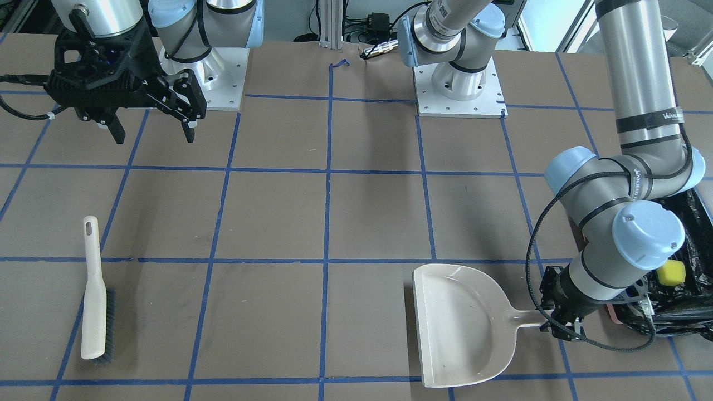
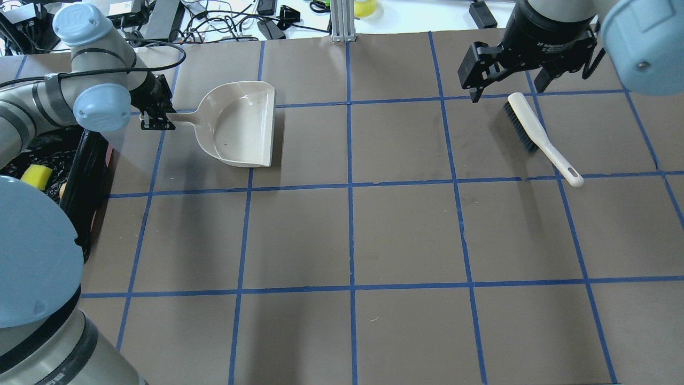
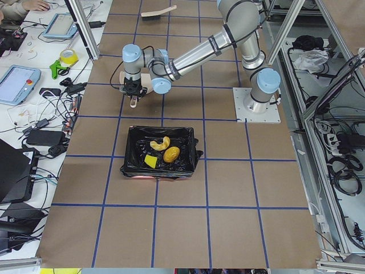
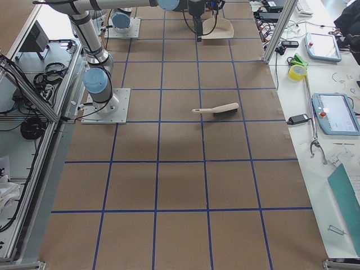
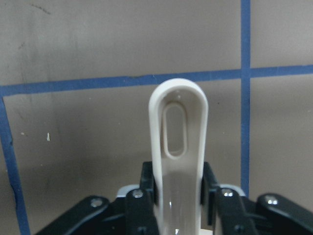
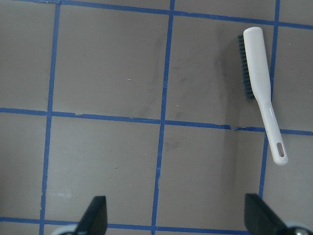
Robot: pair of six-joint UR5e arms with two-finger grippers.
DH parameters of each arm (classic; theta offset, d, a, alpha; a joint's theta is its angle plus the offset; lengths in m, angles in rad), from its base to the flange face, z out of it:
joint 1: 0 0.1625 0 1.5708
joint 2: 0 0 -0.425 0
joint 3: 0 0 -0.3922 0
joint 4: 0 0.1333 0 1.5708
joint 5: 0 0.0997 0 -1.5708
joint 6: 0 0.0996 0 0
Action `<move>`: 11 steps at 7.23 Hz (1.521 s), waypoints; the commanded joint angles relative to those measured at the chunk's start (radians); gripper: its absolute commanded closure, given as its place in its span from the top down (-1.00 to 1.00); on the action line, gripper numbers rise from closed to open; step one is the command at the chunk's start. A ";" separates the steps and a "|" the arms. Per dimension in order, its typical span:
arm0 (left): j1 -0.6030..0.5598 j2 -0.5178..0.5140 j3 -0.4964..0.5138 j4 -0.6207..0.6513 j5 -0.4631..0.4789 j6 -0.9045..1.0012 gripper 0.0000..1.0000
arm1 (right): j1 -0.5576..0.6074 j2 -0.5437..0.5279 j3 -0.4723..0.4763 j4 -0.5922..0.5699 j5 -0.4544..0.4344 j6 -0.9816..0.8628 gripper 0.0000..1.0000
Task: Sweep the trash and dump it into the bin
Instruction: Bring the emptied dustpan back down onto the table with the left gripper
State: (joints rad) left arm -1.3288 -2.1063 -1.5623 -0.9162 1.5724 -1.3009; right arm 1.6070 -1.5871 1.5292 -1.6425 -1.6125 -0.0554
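Observation:
The trash lies inside the bin [image 3: 130, 149], a box lined with black plastic: an orange-brown lump [image 3: 171, 154], a pale crescent slice [image 3: 161, 144] and a yellow sponge piece [image 3: 150, 161] [image 1: 671, 273] [image 2: 36, 175]. Beside the bin, the beige dustpan [image 1: 462, 328] [image 2: 240, 125] is held just above the table with nothing in it. My left gripper [image 1: 562, 326] [image 2: 157, 115] [image 5: 178, 196] is shut on its handle. The white brush [image 1: 94, 301] [image 2: 534, 131] [image 6: 259, 83] lies loose on the table. My right gripper [image 1: 153, 131] [image 2: 506, 88] [image 6: 178, 215] hangs open above the table near it, holding nothing.
Blue tape lines grid the brown table. Both arm bases [image 1: 459, 89] [image 1: 214, 78] stand at the robot's edge. An aluminium post [image 2: 342, 21] rises at the far edge. The side bench beyond holds tablets [image 4: 336, 112], tape rolls and cables.

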 commanded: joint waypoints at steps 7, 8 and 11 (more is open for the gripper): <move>-0.006 -0.015 0.005 0.010 0.095 0.081 -1.00 | -0.001 -0.001 0.000 0.000 0.000 -0.001 1.00; -0.013 -0.014 0.007 0.013 0.094 0.077 -1.00 | -0.002 -0.002 0.000 0.001 0.000 -0.001 1.00; -0.044 -0.017 0.016 0.014 0.094 0.077 -1.00 | 0.001 -0.001 0.000 0.001 -0.001 -0.001 1.00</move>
State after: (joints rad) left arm -1.3661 -2.1220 -1.5486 -0.9027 1.6660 -1.2248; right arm 1.6062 -1.5883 1.5294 -1.6414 -1.6125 -0.0561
